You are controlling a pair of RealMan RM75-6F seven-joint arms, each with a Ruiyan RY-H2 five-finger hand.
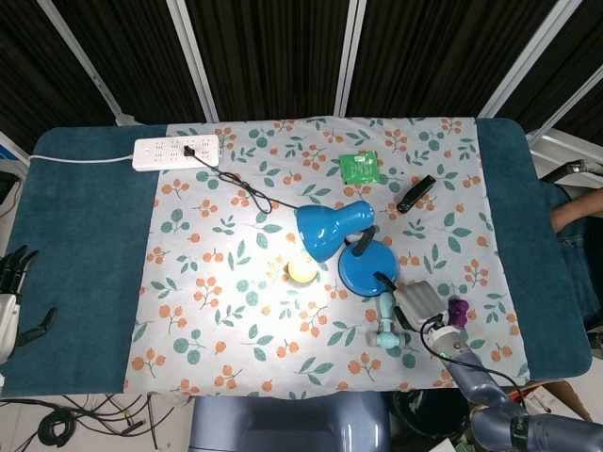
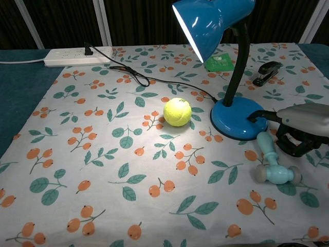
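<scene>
Lamp base (image 2: 238, 119) touched by right hand (image 2: 300, 128), fingers curled; left hand (image 1: 13, 301) spread, holding nothing.

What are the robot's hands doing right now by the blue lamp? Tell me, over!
Right hand at lamp base, one finger touching it, holding nothing. Left hand open, off cloth. Toy hammer right beside right hand. Tennis ball lit, clear.

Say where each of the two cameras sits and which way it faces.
Head view: high above, looking straight down on the floral tablecloth; left hand at the left edge, right hand near the front.
Chest view: low at the table's front edge, looking across; only the right hand shows.
Shared: blue desk lamp, yellow tennis ball, pale blue toy hammer.
</scene>
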